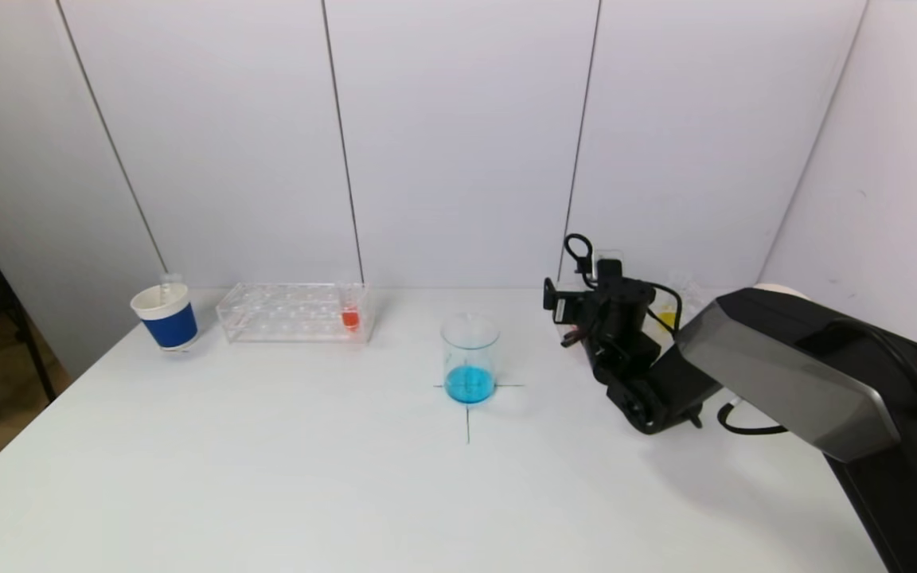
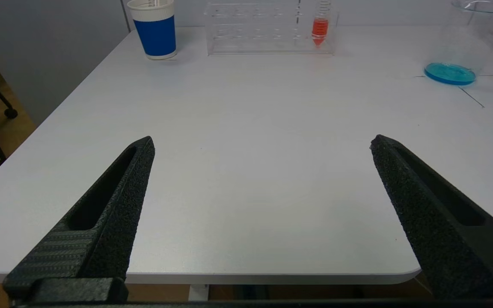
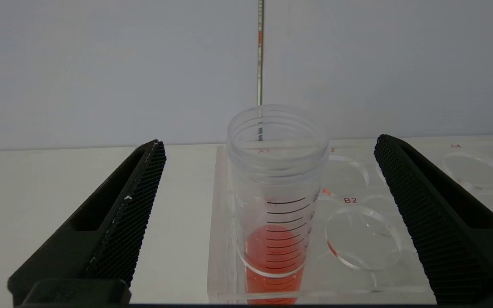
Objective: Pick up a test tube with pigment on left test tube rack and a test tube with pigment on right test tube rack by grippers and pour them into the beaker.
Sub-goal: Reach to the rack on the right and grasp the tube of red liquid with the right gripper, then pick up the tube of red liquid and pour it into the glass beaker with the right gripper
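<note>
Right rack (image 1: 685,306) mostly behind right gripper (image 1: 566,314)

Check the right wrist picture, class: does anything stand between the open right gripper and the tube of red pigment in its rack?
Nothing visible does. The right gripper is open, its fingers either side of the test tube, which stands upright in the right test tube rack. Only empty holes lie beside it.
</note>
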`<state>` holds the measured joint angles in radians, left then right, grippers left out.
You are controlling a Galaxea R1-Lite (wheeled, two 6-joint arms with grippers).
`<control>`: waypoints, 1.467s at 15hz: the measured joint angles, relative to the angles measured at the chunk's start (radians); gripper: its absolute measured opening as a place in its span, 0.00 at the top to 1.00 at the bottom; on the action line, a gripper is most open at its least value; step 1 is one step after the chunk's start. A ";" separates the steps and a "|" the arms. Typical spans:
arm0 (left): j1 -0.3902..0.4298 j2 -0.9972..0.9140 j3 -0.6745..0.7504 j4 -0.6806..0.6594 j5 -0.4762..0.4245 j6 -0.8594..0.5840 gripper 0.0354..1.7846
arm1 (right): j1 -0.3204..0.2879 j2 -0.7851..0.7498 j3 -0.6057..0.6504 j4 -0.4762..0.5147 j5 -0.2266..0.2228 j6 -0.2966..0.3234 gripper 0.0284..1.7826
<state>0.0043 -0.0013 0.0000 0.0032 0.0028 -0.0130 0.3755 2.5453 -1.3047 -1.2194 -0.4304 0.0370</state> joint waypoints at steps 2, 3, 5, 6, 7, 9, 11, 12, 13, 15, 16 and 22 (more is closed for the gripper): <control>0.000 0.000 0.000 0.000 0.000 0.000 0.01 | 0.000 0.001 0.000 0.000 -0.001 0.000 0.01; 0.000 0.000 0.000 0.000 0.000 0.000 0.01 | 0.000 0.002 0.000 -0.001 -0.002 0.000 0.01; 0.000 0.000 0.000 0.000 0.001 0.000 0.01 | 0.000 0.002 -0.001 -0.001 -0.003 0.001 0.02; 0.000 0.000 0.000 0.000 0.001 0.000 0.01 | 0.000 0.002 -0.001 -0.001 -0.004 0.001 0.04; 0.000 0.000 0.000 0.000 0.000 0.000 0.01 | 0.000 0.003 -0.001 -0.001 -0.004 0.001 0.09; 0.000 0.000 0.000 0.000 0.000 0.000 0.01 | 0.000 0.003 -0.001 -0.002 -0.007 0.001 0.21; 0.000 0.000 0.000 0.000 0.000 0.000 0.01 | 0.000 0.003 0.000 -0.002 -0.008 0.001 0.41; 0.000 0.000 0.000 0.000 0.000 0.000 0.01 | 0.000 0.003 0.001 -0.002 -0.008 0.000 0.52; 0.000 0.000 0.000 0.000 0.000 0.000 0.01 | 0.000 0.003 0.001 -0.002 -0.010 0.000 0.62; 0.000 0.000 0.000 0.000 0.000 0.000 0.01 | 0.000 0.003 0.001 -0.001 -0.010 0.000 0.72; 0.001 0.000 0.000 0.000 0.001 0.000 0.01 | 0.000 0.003 0.001 -0.001 -0.010 0.000 0.72; 0.000 0.000 0.000 0.000 0.000 0.000 0.01 | 0.000 0.003 0.001 -0.001 -0.011 0.000 0.71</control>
<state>0.0043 -0.0013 0.0000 0.0028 0.0028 -0.0134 0.3755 2.5483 -1.3036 -1.2209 -0.4411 0.0368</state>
